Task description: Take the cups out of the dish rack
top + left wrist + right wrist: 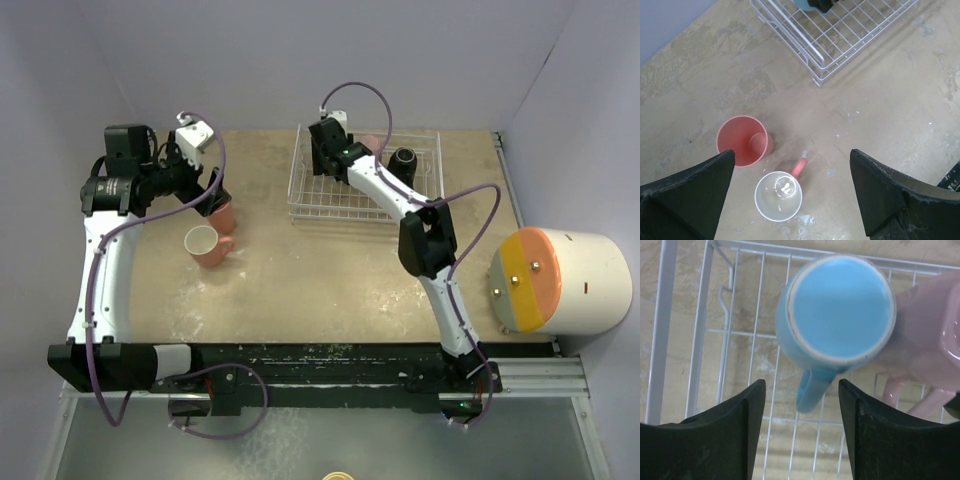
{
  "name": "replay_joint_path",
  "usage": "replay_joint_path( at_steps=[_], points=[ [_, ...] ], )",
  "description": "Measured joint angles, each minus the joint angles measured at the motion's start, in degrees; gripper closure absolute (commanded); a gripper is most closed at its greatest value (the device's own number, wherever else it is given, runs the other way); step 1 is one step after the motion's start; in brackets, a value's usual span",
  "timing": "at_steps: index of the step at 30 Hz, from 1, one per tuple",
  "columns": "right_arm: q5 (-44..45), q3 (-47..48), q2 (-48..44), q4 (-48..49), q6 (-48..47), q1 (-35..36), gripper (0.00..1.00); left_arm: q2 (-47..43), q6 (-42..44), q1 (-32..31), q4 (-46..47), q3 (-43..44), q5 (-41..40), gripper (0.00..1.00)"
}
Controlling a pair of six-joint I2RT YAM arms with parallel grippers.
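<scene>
Right gripper (800,432), jaws partly open and closing, hovers over the blue cup (840,310), which sits bottom-up in a corner of the rack (666,315), just beside a pink cup (930,347). A clean pick likely means straddling the handle, not the body, then lifting straight up clear of the rack's rim and the neighbour. Left of the rack, the left gripper (792,165), wide open and empty, hangs above two cups (742,140) on the table (900,100), with bare surface between them and the rack.
</scene>
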Motion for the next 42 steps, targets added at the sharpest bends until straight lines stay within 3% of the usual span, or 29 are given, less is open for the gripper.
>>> replay_joint_path(
  at_steps=[4, 9, 17, 23, 29, 34, 38, 42],
  points=[
    [2.01, 5.18, 4.04, -1.86, -0.04, -0.15, 0.48, -2.47, 0.52, 0.0, -1.79, -0.02, 1.68, 0.01],
    [4.98, 4.96, 4.9, -2.27, -0.09, -0.04, 0.6, -2.82, 0.74, 0.0, -3.74, -0.11, 2.8, 0.01],
    [5.25, 0.83, 2.38, -0.48, -0.52, 0.11, 1.0, -3.78, -0.02, 0.0, -1.99, -0.37, 5.33, 0.01],
    [2.29, -2.99, -3.91, -1.36, -1.25, 0.52, 1.0, -6.01, 0.79, 0.0, 0.61, -4.07, 7.23, 0.01],
    [-5.88, -10.45, -19.06, -0.55, 1.49, 0.7, 1.0, -14.43, 5.73, 0.0, 5.42, -11.02, 8.5, 0.01],
    [-21.29, -17.62, -33.35, 4.61, 8.66, 0.7, 1.0, -22.82, 13.84, 0.0, 12.87, -19.76, 11.1, 0.01],
    [-39.01, -32.22, -44.41, 17.4, 19.76, 0.92, 1.0, -26.93, 19.5, -0.33, 21.03, -24.83, 13.68, 0.01],
    [-48.94, -41.42, -46.64, 26.97, 28.59, 2.01, 1.0, -28.15, 24.35, -0.96, 28.92, -26.08, 15.06, 0.0]
  ],
)
